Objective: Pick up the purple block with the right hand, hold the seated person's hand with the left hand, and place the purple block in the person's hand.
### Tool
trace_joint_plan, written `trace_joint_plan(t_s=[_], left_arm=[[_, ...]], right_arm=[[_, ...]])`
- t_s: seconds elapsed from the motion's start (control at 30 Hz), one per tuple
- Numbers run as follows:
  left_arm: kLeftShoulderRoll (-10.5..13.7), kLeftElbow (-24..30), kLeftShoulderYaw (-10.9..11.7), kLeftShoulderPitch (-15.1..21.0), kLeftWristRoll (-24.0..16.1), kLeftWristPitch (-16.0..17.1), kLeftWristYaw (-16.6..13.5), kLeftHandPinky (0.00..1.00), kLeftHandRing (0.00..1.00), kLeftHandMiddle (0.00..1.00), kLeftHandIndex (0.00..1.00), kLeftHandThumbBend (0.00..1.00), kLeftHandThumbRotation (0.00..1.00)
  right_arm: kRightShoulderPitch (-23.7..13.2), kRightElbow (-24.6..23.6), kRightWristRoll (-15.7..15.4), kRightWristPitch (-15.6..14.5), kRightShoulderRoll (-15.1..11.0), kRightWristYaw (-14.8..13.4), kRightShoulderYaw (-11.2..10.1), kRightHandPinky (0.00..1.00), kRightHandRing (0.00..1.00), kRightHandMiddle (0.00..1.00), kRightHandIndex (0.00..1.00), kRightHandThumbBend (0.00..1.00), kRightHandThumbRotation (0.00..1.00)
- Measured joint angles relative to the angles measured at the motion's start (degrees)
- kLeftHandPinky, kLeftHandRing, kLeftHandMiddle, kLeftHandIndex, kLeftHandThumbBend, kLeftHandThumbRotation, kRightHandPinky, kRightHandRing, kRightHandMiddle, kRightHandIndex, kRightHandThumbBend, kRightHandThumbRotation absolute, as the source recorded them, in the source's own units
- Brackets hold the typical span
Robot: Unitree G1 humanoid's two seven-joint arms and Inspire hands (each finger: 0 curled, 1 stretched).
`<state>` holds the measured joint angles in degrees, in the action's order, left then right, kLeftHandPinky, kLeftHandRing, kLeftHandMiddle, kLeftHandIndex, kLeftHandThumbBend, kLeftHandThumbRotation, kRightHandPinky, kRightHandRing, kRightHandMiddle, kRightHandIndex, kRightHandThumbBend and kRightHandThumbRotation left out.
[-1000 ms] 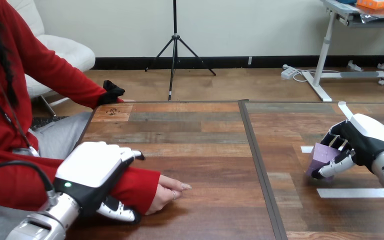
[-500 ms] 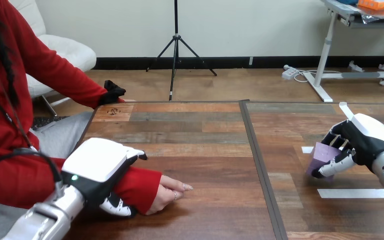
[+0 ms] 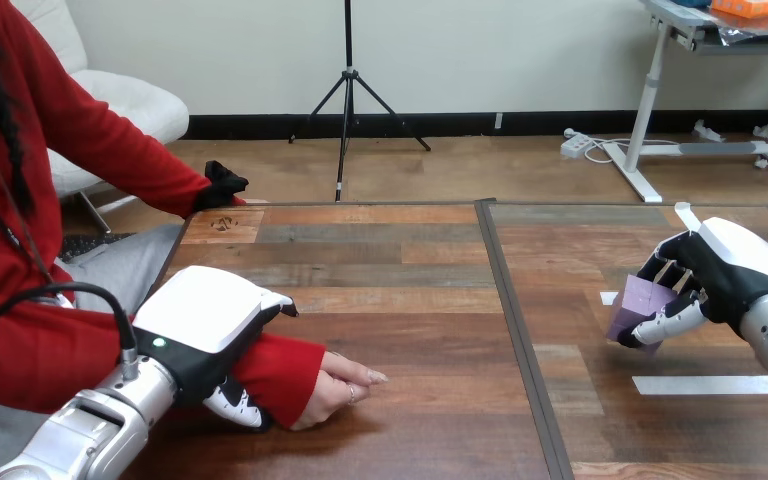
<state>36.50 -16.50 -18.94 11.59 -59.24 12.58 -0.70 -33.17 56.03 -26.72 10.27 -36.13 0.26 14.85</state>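
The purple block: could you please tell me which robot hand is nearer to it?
Right. The right hand is curled round the purple block at the view's right; the left hand is far off at the left, open over the person's wrist.

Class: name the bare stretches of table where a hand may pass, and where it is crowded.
Bare: the table middle between the person's hand and the purple block in the right hand. Crowded: near left, where the left hand is open round the person's wrist.

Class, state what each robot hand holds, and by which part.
Right hand grips the purple block, fingers behind, thumb in front. Left hand holds nothing yet, open at the person's sleeved wrist.
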Motion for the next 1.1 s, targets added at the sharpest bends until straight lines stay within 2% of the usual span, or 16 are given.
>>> trace_joint_plan(t_s=[0.57,1.1], left_arm=[[0.20,-2.04,-1.09,0.58,0.00,-0.76,-0.57,0.76,0.80,0.79,0.77,0.95,0.04],[0.79,-2.27,-1.66,0.99,0.15,-1.03,0.41,0.75,0.76,0.75,0.74,0.94,0.00]], right_arm=[[0.52,-1.02,0.06,-0.59,0.00,0.01,-0.04,0.35,0.41,0.47,0.51,0.69,0.00],[1.31,-1.16,0.08,-0.62,0.00,0.03,-0.06,0.38,0.44,0.50,0.51,0.69,0.00]])
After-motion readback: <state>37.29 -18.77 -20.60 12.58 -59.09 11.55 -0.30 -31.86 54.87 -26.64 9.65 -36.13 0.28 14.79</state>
